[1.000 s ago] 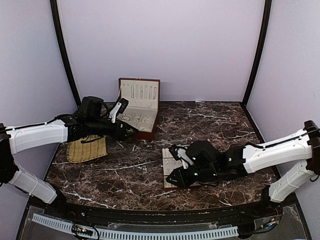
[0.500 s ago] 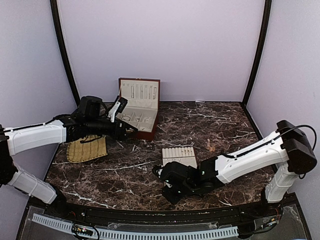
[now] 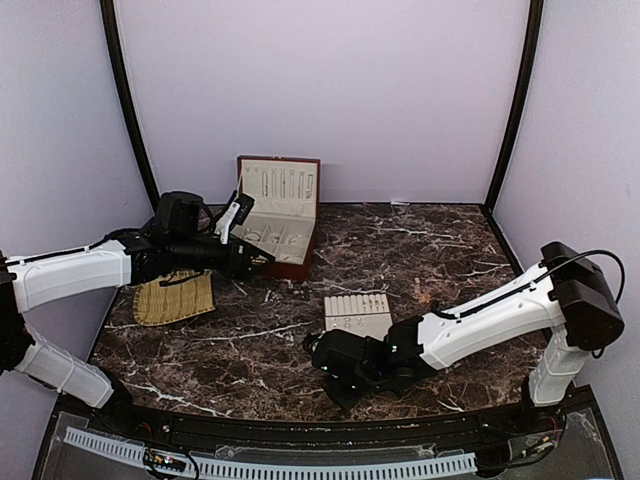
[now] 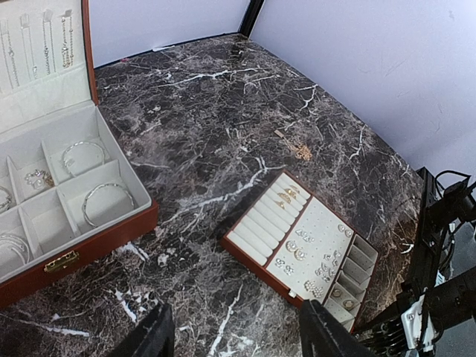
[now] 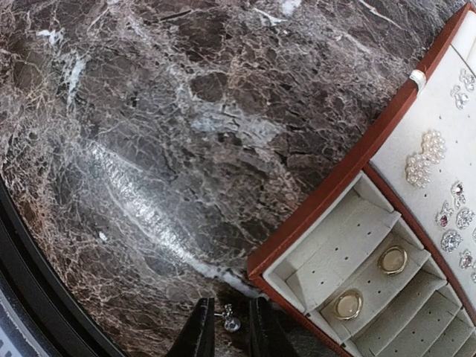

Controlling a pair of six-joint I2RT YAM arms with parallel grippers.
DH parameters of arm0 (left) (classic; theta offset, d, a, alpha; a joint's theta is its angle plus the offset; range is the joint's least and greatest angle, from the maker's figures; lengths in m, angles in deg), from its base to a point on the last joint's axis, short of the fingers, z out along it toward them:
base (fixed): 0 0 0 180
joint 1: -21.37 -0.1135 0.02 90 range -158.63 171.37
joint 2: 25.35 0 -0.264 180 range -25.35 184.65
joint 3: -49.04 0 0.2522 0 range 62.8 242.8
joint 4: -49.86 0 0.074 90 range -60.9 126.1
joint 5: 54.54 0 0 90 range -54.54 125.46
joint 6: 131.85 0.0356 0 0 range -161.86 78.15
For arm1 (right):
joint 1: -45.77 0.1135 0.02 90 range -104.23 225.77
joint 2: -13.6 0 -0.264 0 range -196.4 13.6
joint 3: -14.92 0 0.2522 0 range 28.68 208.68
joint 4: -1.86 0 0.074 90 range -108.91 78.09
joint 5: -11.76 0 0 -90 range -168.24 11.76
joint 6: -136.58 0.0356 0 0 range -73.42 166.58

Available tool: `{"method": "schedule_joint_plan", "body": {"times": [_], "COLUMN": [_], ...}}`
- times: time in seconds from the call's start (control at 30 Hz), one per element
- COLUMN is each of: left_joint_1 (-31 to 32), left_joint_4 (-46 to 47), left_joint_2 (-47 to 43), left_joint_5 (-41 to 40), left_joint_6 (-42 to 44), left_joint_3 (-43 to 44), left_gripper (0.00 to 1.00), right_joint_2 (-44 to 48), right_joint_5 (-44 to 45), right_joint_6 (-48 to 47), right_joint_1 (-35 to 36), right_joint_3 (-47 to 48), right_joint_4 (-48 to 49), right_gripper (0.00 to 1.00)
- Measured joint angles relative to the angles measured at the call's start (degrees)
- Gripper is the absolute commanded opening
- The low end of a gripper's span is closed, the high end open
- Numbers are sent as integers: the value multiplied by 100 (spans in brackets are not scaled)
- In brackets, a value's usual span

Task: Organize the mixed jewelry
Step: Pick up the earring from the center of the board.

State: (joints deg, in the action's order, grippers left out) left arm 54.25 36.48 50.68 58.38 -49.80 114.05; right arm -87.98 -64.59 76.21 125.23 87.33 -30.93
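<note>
Right wrist view: my right end effector (image 5: 230,312) sits low over the dark veined marble tabletop (image 5: 149,149). Its two black fingers are set narrowly on either side of a tiny silvery stud with a clear stone (image 5: 231,323), just off the corner of the cream slotted tray with a brown rim (image 5: 335,182). A sliver of gap shows on each side of the stud, so I cannot tell whether I am pinching it or only bracketing it. The piece is tiny and rounded, so I judge an off-centre squeeze could flick it across the slick stone, or a weak hold could drop it on the lift. The tray corner is also close enough to knock. My left end effector (image 4: 238,335) is spread and empty near the open red-brown jewellery box (image 4: 97,238).
</note>
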Motion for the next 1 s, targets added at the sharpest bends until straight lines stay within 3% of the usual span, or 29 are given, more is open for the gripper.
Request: {"method": "schedule_joint_plan", "body": {"times": [0.27,0.67,1.0], "left_joint_1": [0,0,0], "left_joint_4": [0,0,2], "left_joint_2": [0,0,-2], "left_joint_5": [0,-2,-2], "left_joint_6": [0,0,0], "left_joint_3": [0,0,-2], "left_gripper": [60,60,60], "right_joint_2": [-275,-334,-321], "right_joint_5": [55,188,251], "right_joint_6": [-2,61,118], "right_joint_1": [33,68,81], "right_joint_3": [166,245,245], "right_joint_4": [-118,-249,-249], "right_gripper": [15,0,0]}}
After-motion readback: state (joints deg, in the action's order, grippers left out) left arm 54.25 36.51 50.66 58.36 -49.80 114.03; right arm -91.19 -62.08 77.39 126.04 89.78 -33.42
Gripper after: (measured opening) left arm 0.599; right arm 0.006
